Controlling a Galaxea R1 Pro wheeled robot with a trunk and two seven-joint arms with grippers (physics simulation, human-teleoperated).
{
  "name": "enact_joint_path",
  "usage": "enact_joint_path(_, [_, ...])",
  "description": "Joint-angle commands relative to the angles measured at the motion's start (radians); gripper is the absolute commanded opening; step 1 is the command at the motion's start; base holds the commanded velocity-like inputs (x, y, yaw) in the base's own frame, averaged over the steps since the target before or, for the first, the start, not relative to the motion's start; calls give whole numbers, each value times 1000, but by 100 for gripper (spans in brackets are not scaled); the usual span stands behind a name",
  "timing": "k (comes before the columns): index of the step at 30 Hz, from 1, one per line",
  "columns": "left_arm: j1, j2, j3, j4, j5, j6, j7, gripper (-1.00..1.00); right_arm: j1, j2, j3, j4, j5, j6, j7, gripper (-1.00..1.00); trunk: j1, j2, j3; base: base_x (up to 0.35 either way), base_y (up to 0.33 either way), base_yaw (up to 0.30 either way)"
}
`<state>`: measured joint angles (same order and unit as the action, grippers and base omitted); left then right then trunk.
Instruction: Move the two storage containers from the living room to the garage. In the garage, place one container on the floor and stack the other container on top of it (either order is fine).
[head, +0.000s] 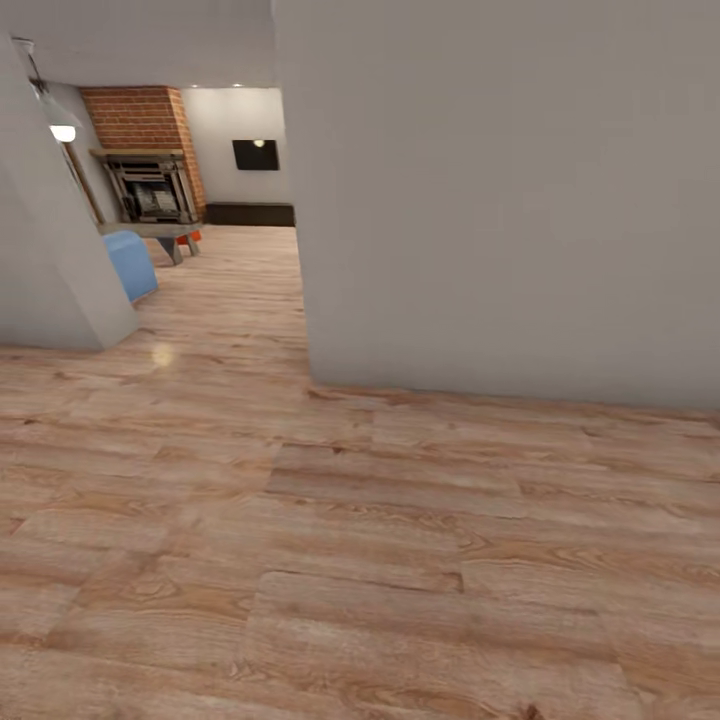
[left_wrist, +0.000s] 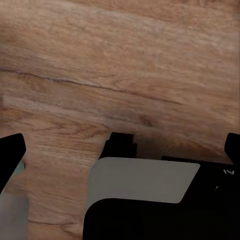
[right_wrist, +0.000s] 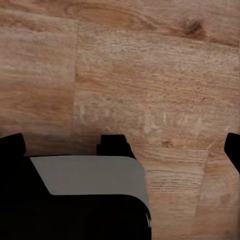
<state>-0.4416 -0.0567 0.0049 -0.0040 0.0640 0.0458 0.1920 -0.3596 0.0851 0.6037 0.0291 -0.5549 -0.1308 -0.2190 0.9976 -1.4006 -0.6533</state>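
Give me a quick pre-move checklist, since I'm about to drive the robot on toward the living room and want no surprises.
1. Route ahead: the light wood-plank floor through the opening shows no obstacle: ok.
2. Wall clearance: the pale grey wall corner stands close on the right of the opening: not ok, steer left.
3. Destination in sight: the red brick fireplace and blue sofa show beyond the opening: ok.
4. Containers located: a small orange-red shape shows near the fireplace, too small to identify: cannot tell.
5. Both grippers empty, left gripper and right gripper over bare planks: ok.
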Motion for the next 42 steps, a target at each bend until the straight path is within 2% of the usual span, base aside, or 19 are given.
enact_joint_path(1, [-1, 0, 0, 0, 7, 3, 3, 100, -1, 1, 8, 3, -10, -6, 0, 100, 1, 0, -1, 321, 0, 269])
enact_joint_path(23, [-1, 0, 0, -1, 7, 3, 3, 100, -1, 0, 8, 3, -10, -6, 0, 100, 1, 0, -1, 321, 0, 262])
enact_joint_path(42, [0, 0, 0, -1, 7, 3, 3, 100, -1, 1, 8, 3, -10, -6, 0, 100, 1, 0, -1, 321, 0, 17])
